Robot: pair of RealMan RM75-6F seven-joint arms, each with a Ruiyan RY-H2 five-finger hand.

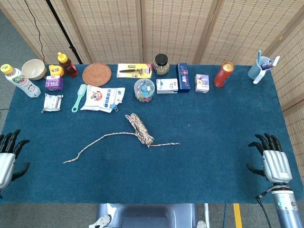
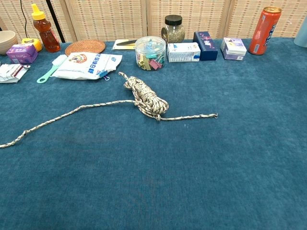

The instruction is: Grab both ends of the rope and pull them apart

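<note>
A speckled rope (image 1: 139, 128) (image 2: 145, 97) lies on the blue table, bundled in a coil at the middle. One loose end (image 1: 66, 162) (image 2: 4, 144) trails to the front left, the other (image 1: 177, 143) (image 2: 214, 115) reaches a short way right. My left hand (image 1: 8, 158) rests open at the table's front left edge, far from the rope. At the front right edge my right hand (image 1: 271, 160) is open too, fingers spread, well apart from the rope. Neither hand shows in the chest view.
Along the back stand a bottle (image 1: 19, 80), bowl (image 1: 33, 69), sauce bottle (image 1: 67, 64), woven coaster (image 1: 97, 74), brush (image 1: 79, 97), white pouch (image 1: 103, 99), clip tub (image 1: 144, 90), jar (image 1: 161, 64), small boxes (image 1: 183, 77), a red can (image 1: 223, 74) and a cup (image 1: 257, 68).
</note>
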